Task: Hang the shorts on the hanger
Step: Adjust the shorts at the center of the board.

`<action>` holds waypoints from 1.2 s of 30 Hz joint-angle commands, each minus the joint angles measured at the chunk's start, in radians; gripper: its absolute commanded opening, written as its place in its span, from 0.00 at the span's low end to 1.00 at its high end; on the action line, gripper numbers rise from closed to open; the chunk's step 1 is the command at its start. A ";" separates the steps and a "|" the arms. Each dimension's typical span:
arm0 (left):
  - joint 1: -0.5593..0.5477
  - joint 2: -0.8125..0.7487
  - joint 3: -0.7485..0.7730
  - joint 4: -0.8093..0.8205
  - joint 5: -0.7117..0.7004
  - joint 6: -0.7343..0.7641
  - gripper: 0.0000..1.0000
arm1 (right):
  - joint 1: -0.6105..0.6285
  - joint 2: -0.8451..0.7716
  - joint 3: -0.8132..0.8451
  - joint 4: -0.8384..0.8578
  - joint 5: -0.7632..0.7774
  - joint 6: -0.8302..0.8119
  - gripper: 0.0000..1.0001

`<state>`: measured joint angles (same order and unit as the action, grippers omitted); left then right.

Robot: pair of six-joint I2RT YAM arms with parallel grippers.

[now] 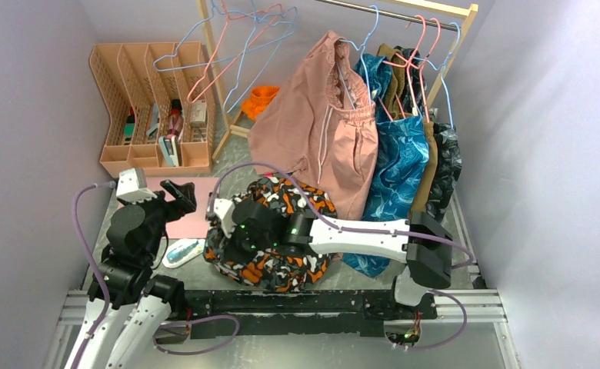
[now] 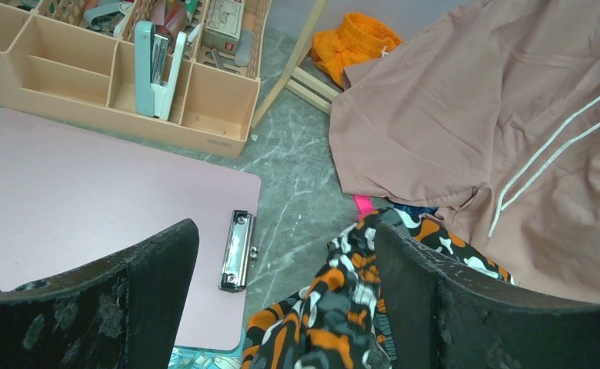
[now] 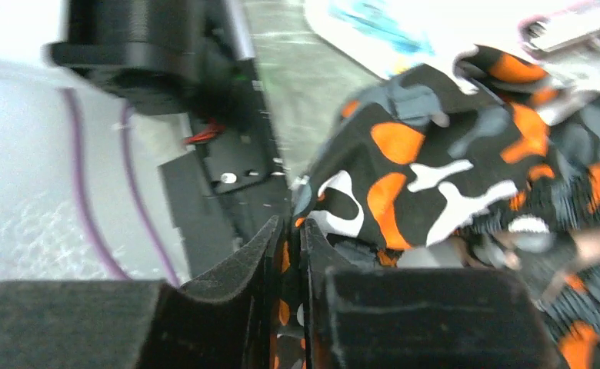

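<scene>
- Right gripper (image 3: 285,231) pinches the one pair of shorts (image 3: 405,154), heaped on the table (image 2: 305,177); left gripper (image 2: 281,246) gapes empty beside them.
- Only the top view shows the rail (image 1: 389,13) with its hangers (image 1: 373,27); both wrist views show the clipboard's clip (image 2: 238,250).

Soft, even light casts faint shadows on the worktop (image 2: 297,177); the left wrist view is sharp, the right one blurs the shorts (image 3: 435,177) and glares white upper left.
</scene>
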<state>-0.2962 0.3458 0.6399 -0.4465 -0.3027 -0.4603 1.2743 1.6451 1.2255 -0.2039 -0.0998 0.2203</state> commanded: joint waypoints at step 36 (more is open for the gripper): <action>-0.694 0.607 0.216 -0.346 -0.047 -0.429 1.00 | -0.182 -0.499 -0.389 -0.082 0.512 0.205 0.72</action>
<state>-0.8356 0.8707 0.8131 -0.6701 -0.1581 -0.7444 1.1004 1.1599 0.8143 -0.2897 0.3676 0.4232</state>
